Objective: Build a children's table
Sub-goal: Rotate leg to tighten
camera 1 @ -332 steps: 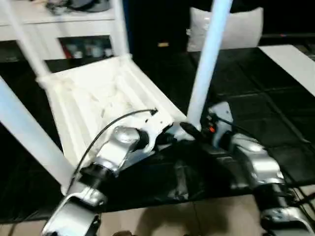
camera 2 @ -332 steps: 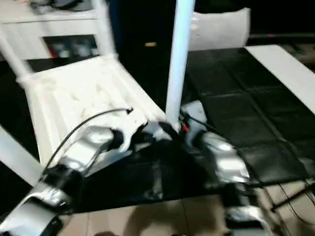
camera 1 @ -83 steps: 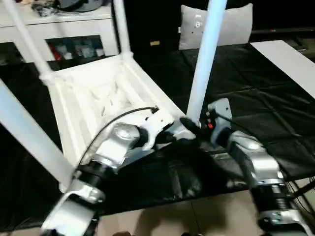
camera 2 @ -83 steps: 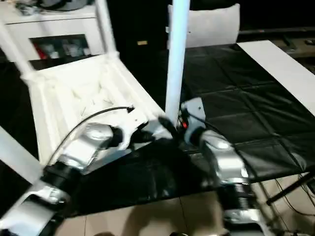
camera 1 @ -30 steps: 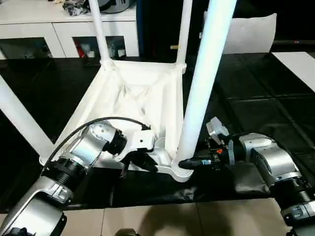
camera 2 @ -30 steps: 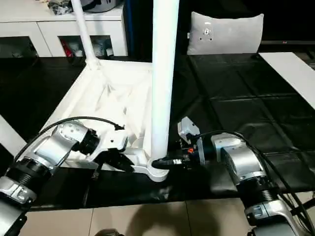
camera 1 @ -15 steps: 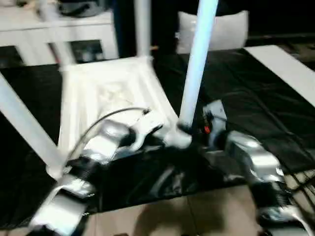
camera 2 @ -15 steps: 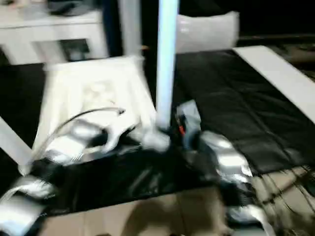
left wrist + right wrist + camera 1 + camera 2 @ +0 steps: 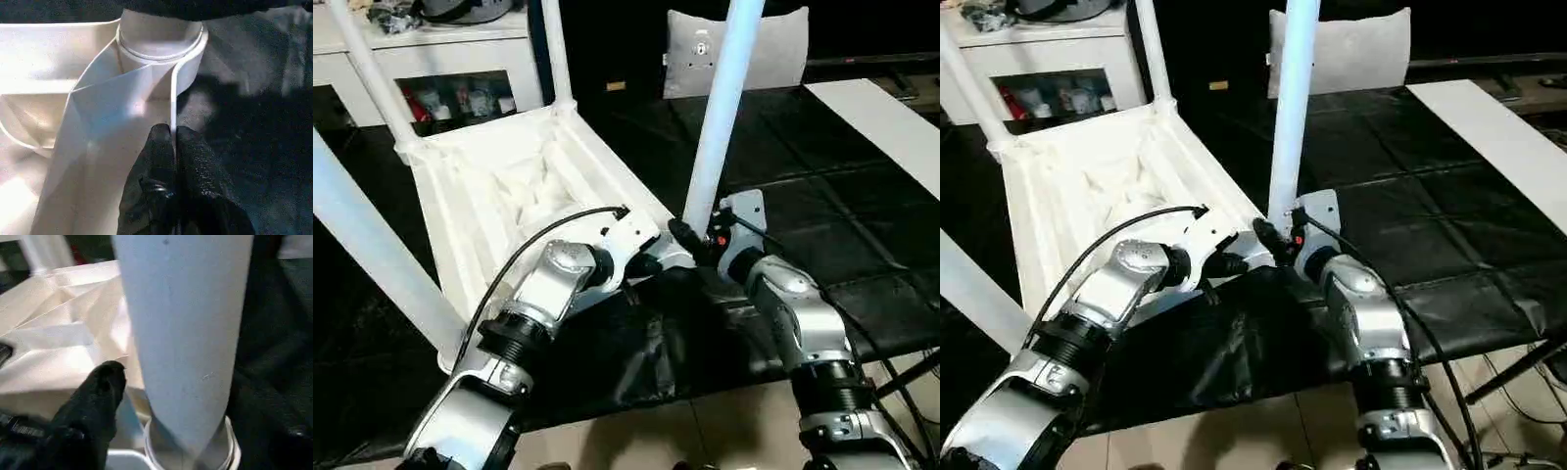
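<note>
Lying upside down at centre left, the table top (image 9: 509,196) carries upright legs (image 9: 720,117). The left gripper (image 9: 172,147) pinches the top's thin rim. The right gripper (image 9: 161,396) seems to straddle the near leg's base; its grip is unclear.

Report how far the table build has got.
All four legs stand in the upturned top's corner sockets. In hand: the left gripper pinches the top's rim by the nearest leg; the right gripper sits at that leg's base. Left: confirm seating, which I cannot judge, and flip the table upright.
</note>
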`<state>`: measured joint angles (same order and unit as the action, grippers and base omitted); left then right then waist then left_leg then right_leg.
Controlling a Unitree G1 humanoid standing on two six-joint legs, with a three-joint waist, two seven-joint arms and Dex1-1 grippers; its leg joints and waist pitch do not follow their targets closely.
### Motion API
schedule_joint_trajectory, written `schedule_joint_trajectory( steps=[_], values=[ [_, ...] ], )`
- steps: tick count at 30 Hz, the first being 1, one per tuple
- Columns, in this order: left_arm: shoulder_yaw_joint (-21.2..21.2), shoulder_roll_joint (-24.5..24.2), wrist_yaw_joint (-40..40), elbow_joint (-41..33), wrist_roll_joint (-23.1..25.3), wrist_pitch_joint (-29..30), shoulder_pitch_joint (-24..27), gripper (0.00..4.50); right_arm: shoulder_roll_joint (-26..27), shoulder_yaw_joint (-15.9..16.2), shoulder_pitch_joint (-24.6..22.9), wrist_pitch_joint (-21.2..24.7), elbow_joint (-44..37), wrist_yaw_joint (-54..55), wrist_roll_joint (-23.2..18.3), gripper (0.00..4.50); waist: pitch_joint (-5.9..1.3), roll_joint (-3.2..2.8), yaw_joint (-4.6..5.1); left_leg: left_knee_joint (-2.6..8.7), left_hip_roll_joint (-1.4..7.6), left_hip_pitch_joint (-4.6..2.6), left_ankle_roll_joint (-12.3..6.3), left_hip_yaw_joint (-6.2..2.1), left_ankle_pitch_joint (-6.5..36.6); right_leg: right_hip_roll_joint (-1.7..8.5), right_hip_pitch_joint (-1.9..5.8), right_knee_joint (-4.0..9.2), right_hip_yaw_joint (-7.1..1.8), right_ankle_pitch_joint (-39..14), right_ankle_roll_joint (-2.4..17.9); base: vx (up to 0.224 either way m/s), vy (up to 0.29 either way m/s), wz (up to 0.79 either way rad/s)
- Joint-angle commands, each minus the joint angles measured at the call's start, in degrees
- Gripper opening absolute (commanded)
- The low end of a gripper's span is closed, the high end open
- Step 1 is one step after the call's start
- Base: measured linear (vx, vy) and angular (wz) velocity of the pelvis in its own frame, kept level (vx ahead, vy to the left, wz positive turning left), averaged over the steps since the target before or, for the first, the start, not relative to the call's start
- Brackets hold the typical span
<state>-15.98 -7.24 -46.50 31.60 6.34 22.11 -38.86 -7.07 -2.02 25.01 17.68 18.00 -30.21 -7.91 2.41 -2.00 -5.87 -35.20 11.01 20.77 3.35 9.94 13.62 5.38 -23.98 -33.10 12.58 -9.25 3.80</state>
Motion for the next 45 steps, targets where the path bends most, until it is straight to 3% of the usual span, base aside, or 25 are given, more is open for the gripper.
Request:
schedule_joint_trajectory(
  steps=[1,5,9,11,12,16,19,26,31,45],
  values=[
    [-1.46,-0.41,-4.37,-3.65,-2.21,-2.5,-0.03,0.0,-1.03,2.29,-0.34,-0.21,-2.0,-5.1,-1.89,3.62,-4.69,0.4,-0.71,3.09,3.04,0.23,-7.51,-1.54,-4.17,5.48,5.27,3.25,-5.13,-7.93,1.05,0.0,0.0,0.0],
    [-2.91,-3.45,-10.09,-4.42,-2.64,-4.42,1.14,0.0,-5.5,1.42,-0.18,-1.14,-1.18,-11.83,-3.53,3.86,-4.53,0.45,-1.18,3.25,3.08,-0.09,-6.5,-1.38,-1.26,5.43,5.08,3.87,-5.09,-11.97,0.2,0.0,0.0,0.0],
    [-5.21,-8.02,-19.49,-3.6,-3.09,-8.93,1.9,0.0,-12.45,3.23,-0.17,-5.52,0.12,-24.8,-4.41,4.3,-4.18,0.58,-2.27,3.45,3.3,-0.5,-5.65,-1.25,1.29,5.37,4.76,4.32,-5.21,-15.39,-0.4,0.0,0.0,0.0],
    [-5.49,-8.64,-20.59,-3.51,-3.07,-9.36,1.94,0.0,-13.31,3.55,-0.25,-6.21,0.35,-26.69,-4.66,4.3,-4.0,0.55,-2.75,3.63,3.22,-0.77,-4.78,-1.17,3.08,5.37,4.71,4.63,-5.18,-17.87,-1.02,0.0,0.0,0.0],
    [-6.33,-10.53,-24.73,-3.68,-3.54,-11.43,2.17,0.0,-15.24,3.72,-0.46,-5.72,0.05,-33.14,-7.17,4.3,-4.02,0.7,-2.92,3.62,3.0,-0.88,-4.57,-1.1,4.06,5.32,4.82,4.97,-4.97,-19.47,-1.67,0.0,0.0,0.0],
    [-8.29,-13.91,-32.08,-3.98,-4.44,-15.95,2.22,0.0,-19.88,7.06,-0.71,-7.68,0.78,-44.92,-8.19,4.3,-4.33,0.68,-3.73,3.44,3.27,-0.68,-5.3,-1.18,2.5,5.19,4.85,4.38,-5.08,-17.51,-1.84,0.0,0.0,0.0],
    [-8.72,-14.43,-33.16,-3.89,-4.28,-16.5,2.05,0.0,-20.39,7.49,-0.5,-7.66,1.23,-46.98,-8.51,4.3,-4.38,0.7,-4.16,3.42,3.42,-0.65,-5.4,-1.2,1.6,5.23,4.77,4.17,-5.18,-16.53,-1.08,0.0,0.0,0.0],
    [-10.96,-16.27,-38.17,-3.65,-3.44,-19.9,1.83,0.0,-21.56,10.48,0.12,-7.22,2.57,-53.75,-8.88,3.65,-4.35,0.92,-5.13,3.45,3.4,-0.72,-4.82,-1.07,1.56,5.28,4.72,4.4,-5.13,-18.45,-1.31,0.0,0.0,0.0],
    [-11.43,-16.19,-38.88,-3.54,-3.68,-20.66,1.52,0.0,-20.68,11.86,1.03,-8.18,4.64,-54.38,-7.72,3.2,-4.21,0.93,-5.01,3.53,3.21,-0.81,-3.88,-1.01,2.79,5.22,4.69,4.88,-4.91,-21.02,-2.29,0.0,0.0,0.0],
    [-11.09,-15.51,-38.26,-2.99,-4.0,-20.49,1.63,0.0,-20.0,13.68,1.15,-6.64,4.7,-56.49,-8.25,2.21,-4.13,1.0,-4.94,3.54,3.15,-0.73,-3.76,-1.05,2.7,5.04,4.68,5.04,-4.77,-21.26,-3.6,0.0,0.0,0.0]
  ],
)
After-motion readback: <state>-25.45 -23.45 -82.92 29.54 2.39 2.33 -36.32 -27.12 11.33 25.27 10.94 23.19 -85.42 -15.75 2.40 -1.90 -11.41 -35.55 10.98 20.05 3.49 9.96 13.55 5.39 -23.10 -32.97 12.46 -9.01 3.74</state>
